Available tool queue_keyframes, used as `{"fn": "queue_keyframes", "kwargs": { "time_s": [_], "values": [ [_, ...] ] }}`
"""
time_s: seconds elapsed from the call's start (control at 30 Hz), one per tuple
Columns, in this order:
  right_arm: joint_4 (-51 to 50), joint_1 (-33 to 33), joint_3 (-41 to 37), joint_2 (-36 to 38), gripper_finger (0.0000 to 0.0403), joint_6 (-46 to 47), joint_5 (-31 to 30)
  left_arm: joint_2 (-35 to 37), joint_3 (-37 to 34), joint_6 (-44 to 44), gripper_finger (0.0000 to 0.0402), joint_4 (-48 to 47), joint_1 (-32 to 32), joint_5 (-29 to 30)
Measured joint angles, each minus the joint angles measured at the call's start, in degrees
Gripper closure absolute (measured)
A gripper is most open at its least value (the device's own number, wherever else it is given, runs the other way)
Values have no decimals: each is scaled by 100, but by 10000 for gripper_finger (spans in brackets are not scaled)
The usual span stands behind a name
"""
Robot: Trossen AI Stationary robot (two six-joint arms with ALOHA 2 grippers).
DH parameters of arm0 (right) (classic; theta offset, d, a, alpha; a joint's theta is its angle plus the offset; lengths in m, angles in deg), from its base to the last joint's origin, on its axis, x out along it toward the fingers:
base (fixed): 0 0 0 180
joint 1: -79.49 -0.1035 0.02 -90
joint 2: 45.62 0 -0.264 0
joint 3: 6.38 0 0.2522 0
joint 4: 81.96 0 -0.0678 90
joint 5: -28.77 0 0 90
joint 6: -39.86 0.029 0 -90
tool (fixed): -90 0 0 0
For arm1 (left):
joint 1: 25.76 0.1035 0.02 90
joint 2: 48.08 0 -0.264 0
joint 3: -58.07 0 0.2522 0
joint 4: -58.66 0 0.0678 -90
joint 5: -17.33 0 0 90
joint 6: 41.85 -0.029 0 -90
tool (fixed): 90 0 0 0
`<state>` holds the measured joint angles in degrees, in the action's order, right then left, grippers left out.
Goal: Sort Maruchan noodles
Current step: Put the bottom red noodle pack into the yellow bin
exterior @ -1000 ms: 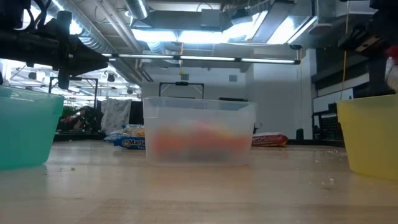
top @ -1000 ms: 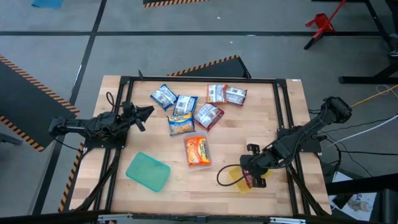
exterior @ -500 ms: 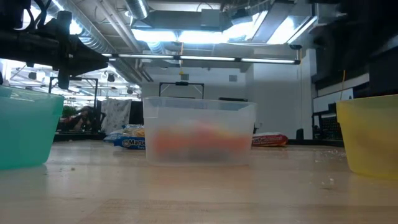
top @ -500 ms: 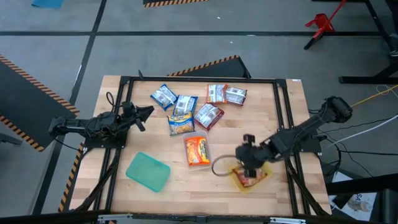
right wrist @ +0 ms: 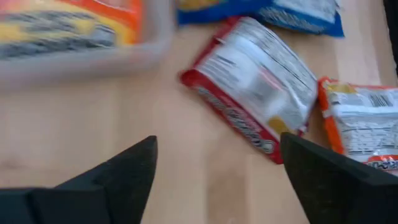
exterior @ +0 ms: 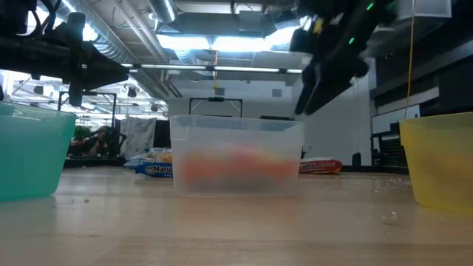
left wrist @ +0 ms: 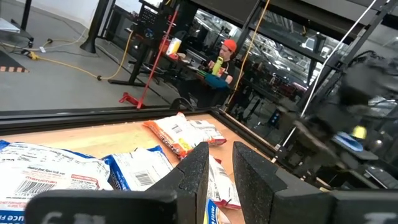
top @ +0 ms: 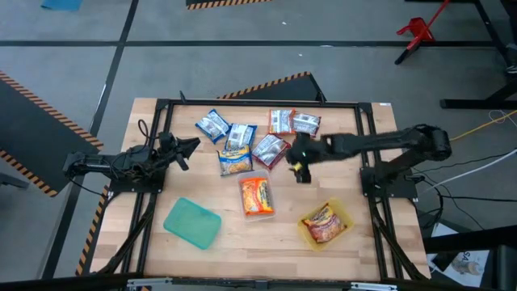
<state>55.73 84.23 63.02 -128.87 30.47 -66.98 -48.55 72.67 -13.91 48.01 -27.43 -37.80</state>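
Observation:
Several Maruchan packets lie flat at the table's far middle: blue-white ones [top: 212, 125] [top: 240, 136], a blue-yellow one [top: 234, 160], two red-silver ones [top: 271, 150] and an orange one [top: 282, 121] [top: 306, 124]. An orange packet [top: 256, 196] lies in the clear tray [top: 241, 187]. A red packet [top: 323, 225] lies in the yellow tray [top: 347, 212]. My right gripper [top: 300, 167] hangs open above the bare wood, just right of the nearer red-silver packet [right wrist: 255, 87], slanting down, with nothing between its fingers. My left gripper [top: 190, 149] waits at the left, level, fingers close together.
A teal tray [top: 192, 222] stands near the front left. A black frame [top: 258, 103] runs around the table's edges. Bare wood lies between the clear tray and the yellow tray. People sit in the room beyond the table.
My right gripper has opened and let go of a red packet, which now lies in the yellow tray. The gripper has then swung from over that tray toward the far side and the table's middle, up to the loose packets, turning as it went.

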Motion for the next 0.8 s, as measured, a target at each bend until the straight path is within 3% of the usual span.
{"fn": "queue_keyframes", "kwargs": {
  "time_s": [0.2, 0.43, 0.63, 0.8],
  "values": [
    [429, 714, -2, -787, 43, -803, 299, -1, 0, -51, 335, 0, 0, -4],
    [594, 1278, 96, -1567, 40, -1214, 225, -1, 0, -68, 335, -2, 0, -3],
    [559, 1758, 428, -1723, 40, -1302, 582, 0, 0, -86, 335, -2, 0, 15],
    [408, 1785, 501, -1722, 40, -1346, 871, -2, 0, -114, 335, -2, 0, 17]
  ]
}}
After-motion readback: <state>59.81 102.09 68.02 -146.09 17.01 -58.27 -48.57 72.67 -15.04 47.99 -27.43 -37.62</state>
